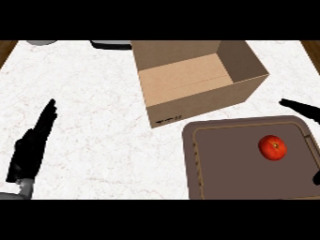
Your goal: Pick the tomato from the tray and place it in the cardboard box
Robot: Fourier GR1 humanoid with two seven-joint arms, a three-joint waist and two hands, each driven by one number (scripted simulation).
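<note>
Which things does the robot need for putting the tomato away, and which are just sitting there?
Needed:
tomato, lying on the tray
tray
cardboard box, open at the top
right hand

Just there:
left hand, resting open
grey thing at far edge
dark thing at far edge

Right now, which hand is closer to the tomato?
Right hand, open just beyond the tray's right rim beside the tomato; left hand rests far across the counter.

A white marbled bench (100,103) carries an open cardboard box (197,79) near its middle. A brown tray (224,159) lies just in front of the box, toward the right. At the far edge sit a grey thing (43,42) and a dark thing (110,44), both cut off.
</note>
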